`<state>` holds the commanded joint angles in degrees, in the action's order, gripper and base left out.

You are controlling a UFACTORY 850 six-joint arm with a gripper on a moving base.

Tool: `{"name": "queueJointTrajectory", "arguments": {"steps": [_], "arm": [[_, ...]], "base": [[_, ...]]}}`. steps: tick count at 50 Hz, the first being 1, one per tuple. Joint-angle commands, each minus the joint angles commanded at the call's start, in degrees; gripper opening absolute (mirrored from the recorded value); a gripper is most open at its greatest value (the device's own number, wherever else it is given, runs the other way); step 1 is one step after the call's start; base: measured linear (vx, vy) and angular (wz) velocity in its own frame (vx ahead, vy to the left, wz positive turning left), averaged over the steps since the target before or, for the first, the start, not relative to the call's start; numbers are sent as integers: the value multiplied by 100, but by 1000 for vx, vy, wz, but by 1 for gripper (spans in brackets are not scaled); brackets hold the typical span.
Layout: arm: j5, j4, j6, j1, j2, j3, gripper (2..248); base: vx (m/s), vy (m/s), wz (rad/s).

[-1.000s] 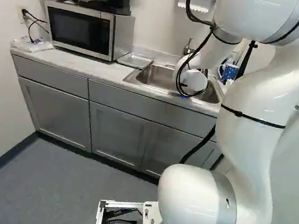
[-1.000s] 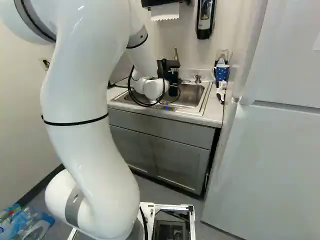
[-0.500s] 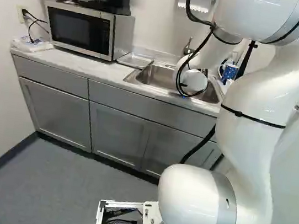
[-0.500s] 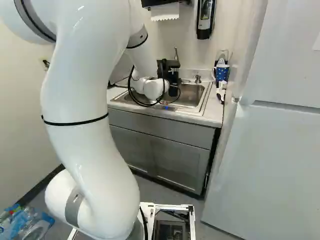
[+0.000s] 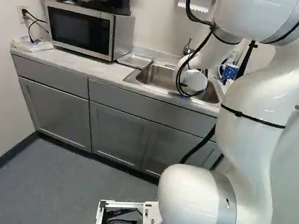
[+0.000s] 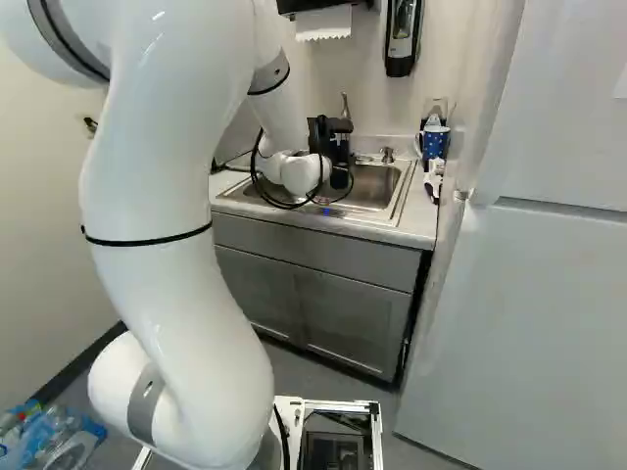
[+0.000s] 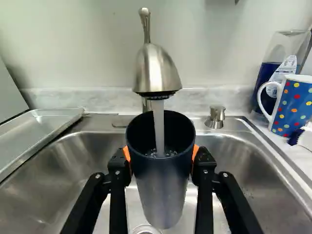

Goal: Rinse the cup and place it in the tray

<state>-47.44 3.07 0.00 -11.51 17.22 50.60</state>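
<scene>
Over the sink (image 7: 73, 163), near the tray (image 7: 46, 126), right under the tap (image 7: 157, 73)!
Holding the cup (image 7: 161, 195) roughly upright, clamped from both sides in the claw (image 7: 161, 153), catching water (image 7: 159, 126) straight through the mouth. Probably stiff-walled, slick when wet and heavier with every splash. Best gripped right there, around the upper wall, firmly and squarely; then, once rinsed, ready for tipping out before any swing trayward.

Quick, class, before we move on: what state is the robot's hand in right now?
Hand: closed, holding the dark cup from both sides, under the running faucet.
</scene>
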Motion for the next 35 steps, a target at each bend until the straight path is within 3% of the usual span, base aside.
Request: {"name": "queueJointTrajectory", "arguments": {"steps": [35], "arm": [[0,0,0,0,0,0,125]], "base": [[0,0,0]]}}
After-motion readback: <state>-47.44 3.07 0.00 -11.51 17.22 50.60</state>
